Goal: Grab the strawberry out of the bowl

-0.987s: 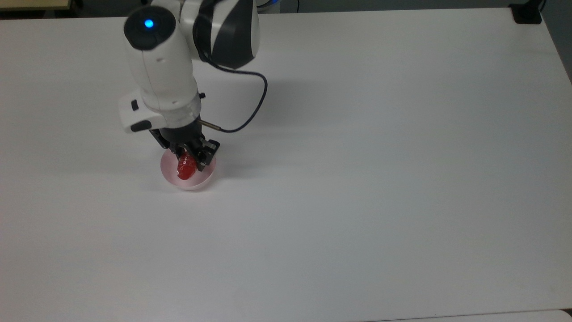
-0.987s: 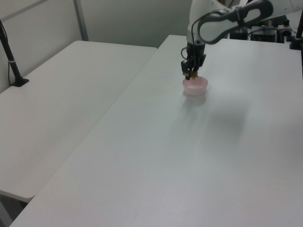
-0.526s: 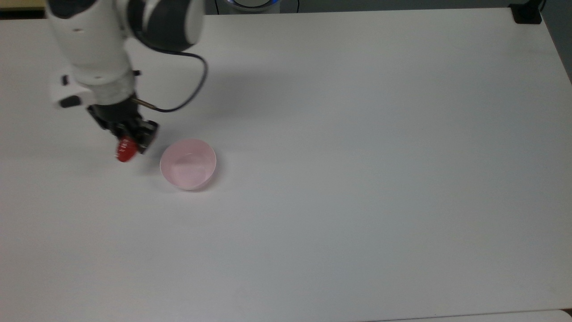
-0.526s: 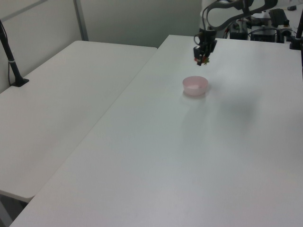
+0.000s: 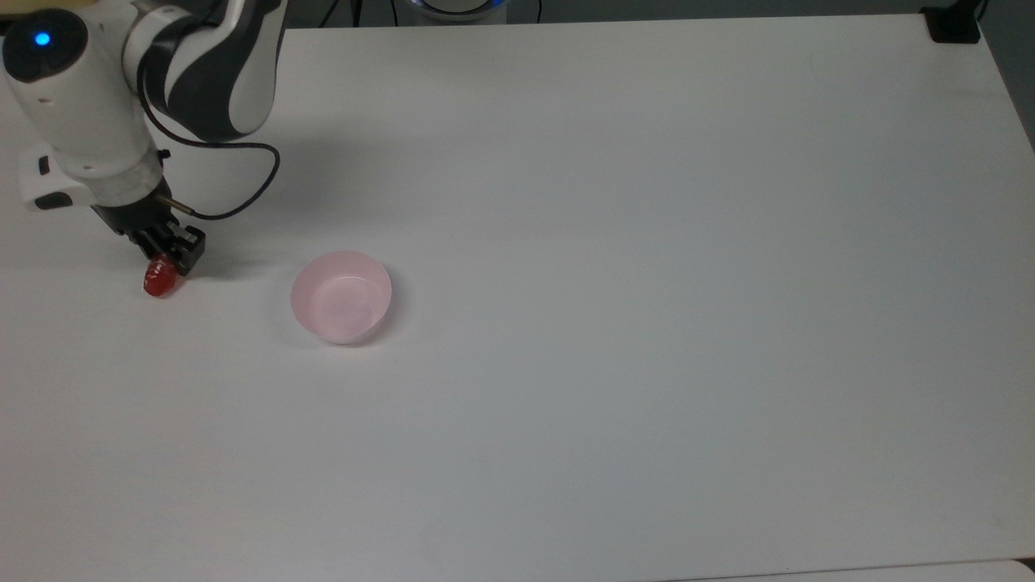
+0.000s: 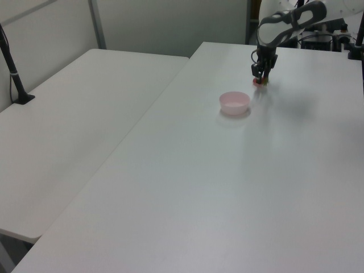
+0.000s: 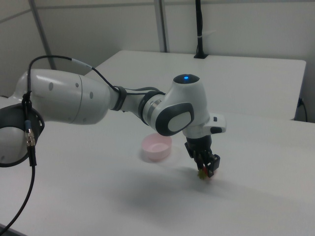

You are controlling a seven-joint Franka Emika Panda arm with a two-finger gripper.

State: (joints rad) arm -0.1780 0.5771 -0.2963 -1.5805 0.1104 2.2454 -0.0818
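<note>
Since the strawberry is small, glossy and tapered, I judge it light but slippery, best taken across its broad upper part near the stem cap. My gripper is opening to release it there, low over the table, well apart from the empty bowl on the top view's left.

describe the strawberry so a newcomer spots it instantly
On the white table, find the pale pink bowl, then look toward the top view's left. The strawberry sits under the gripper: small, glossy and red, the table's sole vivid item.
</note>
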